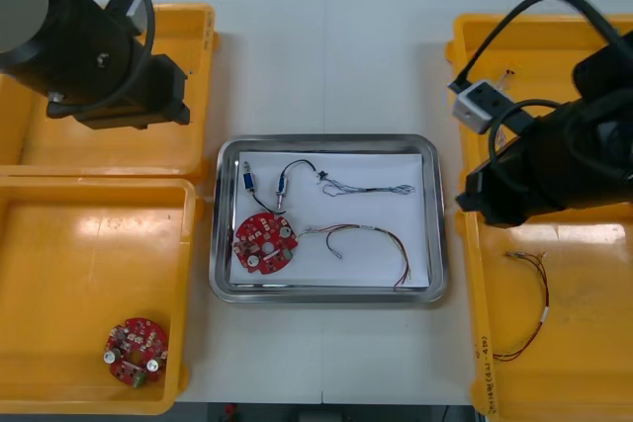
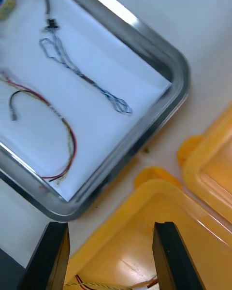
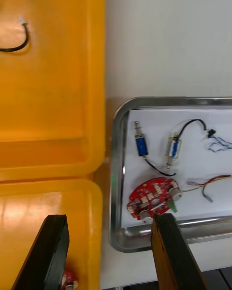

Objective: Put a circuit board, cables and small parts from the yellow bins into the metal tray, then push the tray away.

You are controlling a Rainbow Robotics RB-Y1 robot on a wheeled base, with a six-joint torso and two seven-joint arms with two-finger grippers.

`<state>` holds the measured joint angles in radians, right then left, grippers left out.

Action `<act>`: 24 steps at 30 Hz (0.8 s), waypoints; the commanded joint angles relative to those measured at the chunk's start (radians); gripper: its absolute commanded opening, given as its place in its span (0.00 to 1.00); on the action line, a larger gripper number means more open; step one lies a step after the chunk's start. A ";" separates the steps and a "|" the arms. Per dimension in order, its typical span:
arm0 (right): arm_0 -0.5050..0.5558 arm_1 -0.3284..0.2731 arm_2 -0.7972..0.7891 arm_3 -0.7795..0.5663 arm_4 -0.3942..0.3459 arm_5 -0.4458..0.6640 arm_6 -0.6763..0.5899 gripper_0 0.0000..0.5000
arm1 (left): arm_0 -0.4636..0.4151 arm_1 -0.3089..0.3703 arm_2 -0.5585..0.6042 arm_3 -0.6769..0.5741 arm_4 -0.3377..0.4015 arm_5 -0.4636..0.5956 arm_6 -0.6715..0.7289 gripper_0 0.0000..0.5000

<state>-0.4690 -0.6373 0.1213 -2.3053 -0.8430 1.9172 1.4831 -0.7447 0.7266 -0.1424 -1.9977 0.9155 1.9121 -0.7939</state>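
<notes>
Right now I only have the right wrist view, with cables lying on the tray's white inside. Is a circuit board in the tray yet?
Observer: Yes. A red circuit board lies in the near left corner of the metal tray.
Operator: Any small parts in there?
Observer: Two small metal parts lie just beyond the board, with a black cable running by them.
Operator: My right tool is open above the near right bin. Where is the left one?
Observer: The left tool, open, hangs above the left bins, close to the tray's left side.
</notes>
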 commanded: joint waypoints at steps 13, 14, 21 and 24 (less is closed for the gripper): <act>-0.243 0.099 0.416 0.070 0.084 0.003 0.154 1.00 | 0.219 0.132 0.257 -0.041 0.040 0.008 -0.234 1.00; -0.247 0.104 0.428 0.081 0.084 0.003 0.172 1.00 | 0.228 0.135 0.268 -0.044 0.043 0.008 -0.239 1.00; -0.283 0.146 0.537 0.144 0.136 0.003 0.313 1.00 | 0.308 0.154 0.339 -0.078 0.051 0.008 -0.272 1.00; -0.293 0.169 0.578 0.164 0.168 0.003 0.359 1.00 | 0.343 0.155 0.363 -0.098 0.054 0.008 -0.285 1.00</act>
<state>-0.7155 -0.5096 0.6469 -2.1490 -0.7034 1.9173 1.7537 -0.4502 0.8345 0.1686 -2.0458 0.9585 1.9132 -0.9994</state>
